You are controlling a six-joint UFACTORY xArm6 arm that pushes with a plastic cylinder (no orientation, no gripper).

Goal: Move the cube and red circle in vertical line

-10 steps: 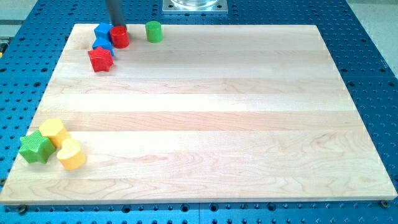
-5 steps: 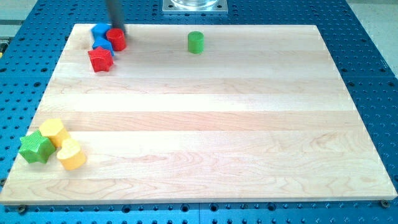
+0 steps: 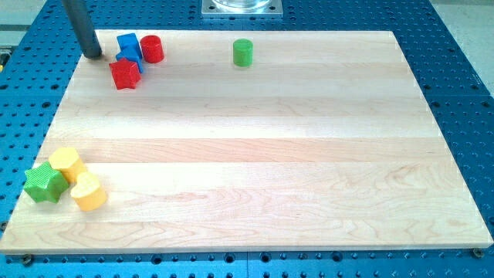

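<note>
A blue cube (image 3: 128, 45) sits near the board's top left corner. A red circle (image 3: 151, 48) stands just right of it, close or touching. A red star (image 3: 124, 73) lies just below the cube. A second blue block peeks out under the cube's lower right edge. My tip (image 3: 93, 55) is at the board's left edge, left of the blue cube with a small gap between them.
A green cylinder (image 3: 243, 52) stands near the top edge, right of the red circle. A green star (image 3: 44, 183), a yellow block (image 3: 67, 163) and a yellow heart (image 3: 88, 191) cluster at the bottom left. A metal mount (image 3: 242, 7) is above the board.
My tip has moved from behind the cube and red circle to the left of the cube. The green cylinder slid right earlier and now stays put. The red circle shifted slightly right.
</note>
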